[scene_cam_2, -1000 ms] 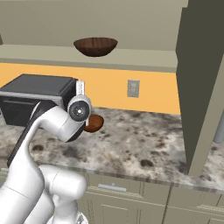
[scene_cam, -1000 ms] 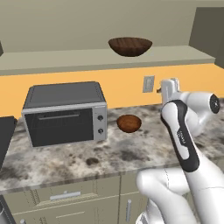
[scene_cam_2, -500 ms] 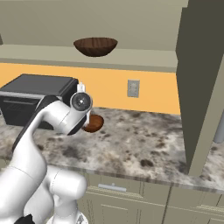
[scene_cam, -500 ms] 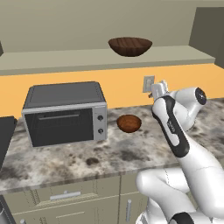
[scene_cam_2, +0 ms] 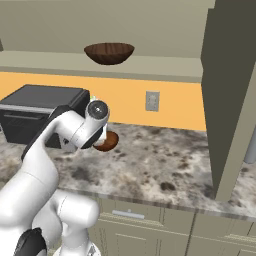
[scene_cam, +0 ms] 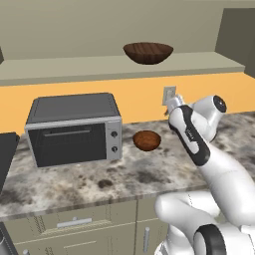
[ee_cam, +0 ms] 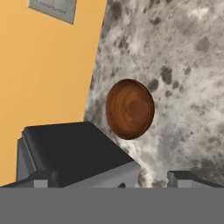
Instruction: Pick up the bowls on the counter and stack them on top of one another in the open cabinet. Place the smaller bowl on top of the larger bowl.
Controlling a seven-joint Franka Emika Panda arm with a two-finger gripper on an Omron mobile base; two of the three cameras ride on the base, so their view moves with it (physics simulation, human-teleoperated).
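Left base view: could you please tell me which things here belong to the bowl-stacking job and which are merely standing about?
Belonging to the job:
- larger bowl, already on the open cabinet ledge
- smaller bowl, on the counter
- tool, open above the smaller bowl

Standing about:
- toaster oven
- wall outlet

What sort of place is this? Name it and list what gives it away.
A kitchen, rendered rather than real. A toaster oven sits on a speckled stone-look counter over drawers, and a wall shelf holds a wooden bowl.
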